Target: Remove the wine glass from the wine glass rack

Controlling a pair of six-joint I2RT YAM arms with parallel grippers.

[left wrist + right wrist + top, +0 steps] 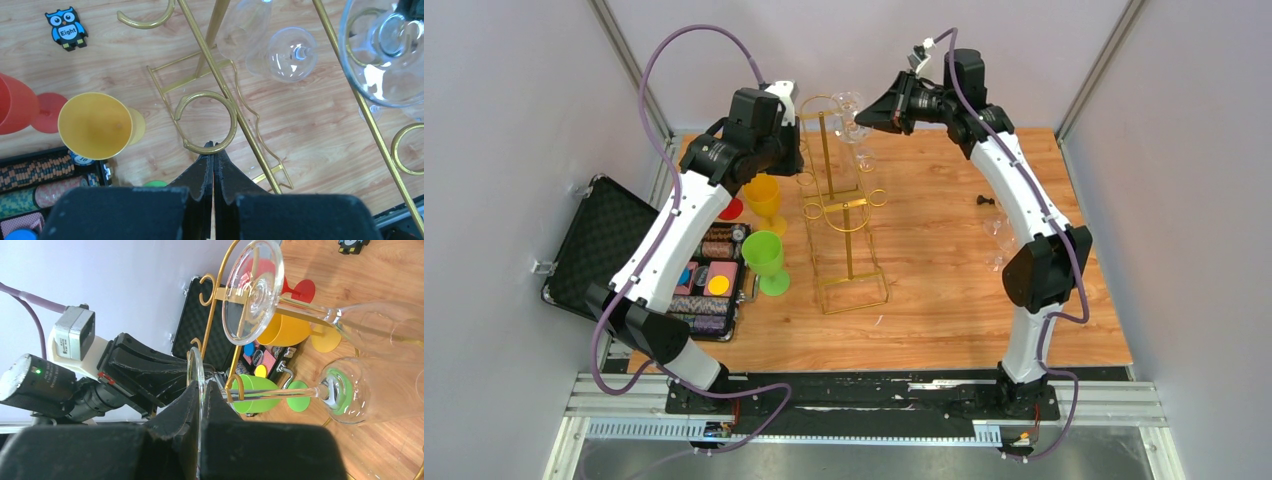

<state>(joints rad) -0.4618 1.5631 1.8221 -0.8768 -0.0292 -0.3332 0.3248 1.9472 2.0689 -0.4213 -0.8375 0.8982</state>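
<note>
Fingers on the right arm (pixel 175 435) are pressed together on the thin rim of a glass's foot. The left arm's fingers (pixel 200 175) are closed too, their tips touching a curled loop (pixel 207 120) of the stand; whether they actually nip the wire I can't tell.

Toward the far side of the worktop (pixel 944 270) stands the gold wine glass rack (pixel 849 245), with both arms reaching in at its top. The wine glass (pixel 365 390) in the right grip hangs on it, stem threaded through a gold hook. I'd say the grasp is made, but the real job is not: the stem has yet to slide out of its hook and the glass to come clear.

From above, the clear glass is hardly visible against the wall. Only the right wrist view shows the pinch on the foot, and a second glass (pixel 252 290) hanging just beside. Only the left wrist view shows those fingertips meeting the loop.
</note>
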